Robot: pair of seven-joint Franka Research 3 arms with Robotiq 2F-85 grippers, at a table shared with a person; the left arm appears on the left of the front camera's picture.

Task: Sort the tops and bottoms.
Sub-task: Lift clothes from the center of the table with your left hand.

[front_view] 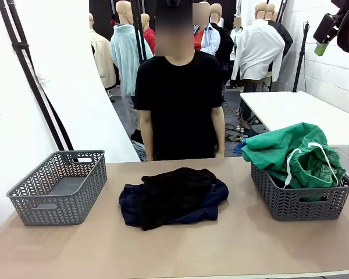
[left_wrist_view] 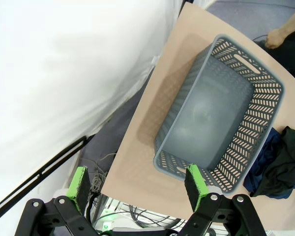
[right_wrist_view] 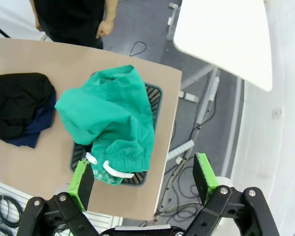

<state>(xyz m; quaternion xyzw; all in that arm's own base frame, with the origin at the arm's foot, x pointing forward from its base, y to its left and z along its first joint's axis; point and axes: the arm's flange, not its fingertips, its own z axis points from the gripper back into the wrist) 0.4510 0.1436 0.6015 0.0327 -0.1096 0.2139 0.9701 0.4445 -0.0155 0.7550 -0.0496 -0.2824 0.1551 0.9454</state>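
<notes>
Table (front_view: 221, 250): open surface along the near edge. Bottoms (front_view: 296, 154) heaped in right basket (front_view: 299, 204), long axis slanting. Waistband and drawstring at near rim, legs spilling over far-left rim; basket mostly hidden. Dark clothes pile (front_view: 173, 196) mid-table, types unclear. Left basket (front_view: 58, 189) near left edge. Left gripper (left_wrist_view: 137, 183) and right gripper (right_wrist_view: 143, 179) high above, jaws spread, holding nothing.

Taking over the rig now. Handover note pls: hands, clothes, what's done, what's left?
Left hand: open, holding nothing, high over the left basket.
Right hand: open, holding nothing, high over the right basket.
Done: green bottoms lie in the right basket, spilling over its rim.
Left: dark pile, black on navy, at mid-table, unsorted. The left basket has nothing in it.
</notes>
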